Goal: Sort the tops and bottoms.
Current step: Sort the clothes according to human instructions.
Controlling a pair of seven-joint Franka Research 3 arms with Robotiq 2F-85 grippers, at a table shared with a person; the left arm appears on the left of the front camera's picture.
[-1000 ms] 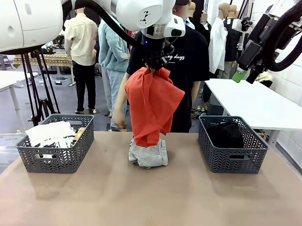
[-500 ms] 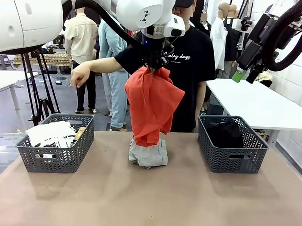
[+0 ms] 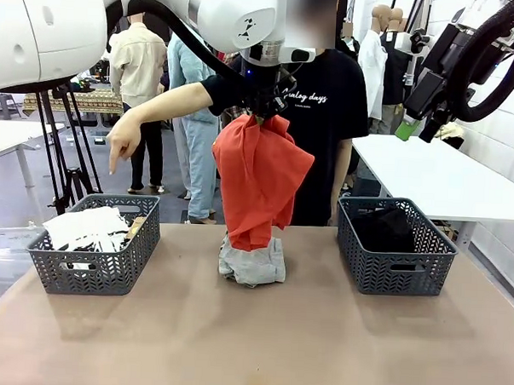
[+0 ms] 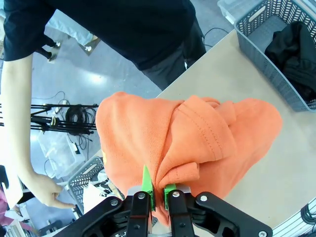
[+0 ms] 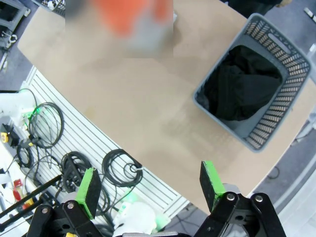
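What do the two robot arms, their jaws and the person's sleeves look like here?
The left arm is glossy white with rounded joints, a small black logo and a black cable. The right arm shows black wrist hardware and a thick black cable loop. Both jaws are black with green pads. The person wears a black short-sleeved T-shirt with white lettering.

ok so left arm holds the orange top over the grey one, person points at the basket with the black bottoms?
No. In the front view the person's hand points at the basket with the white T-shirt. The left fingers do hold the orange top over the grey one.
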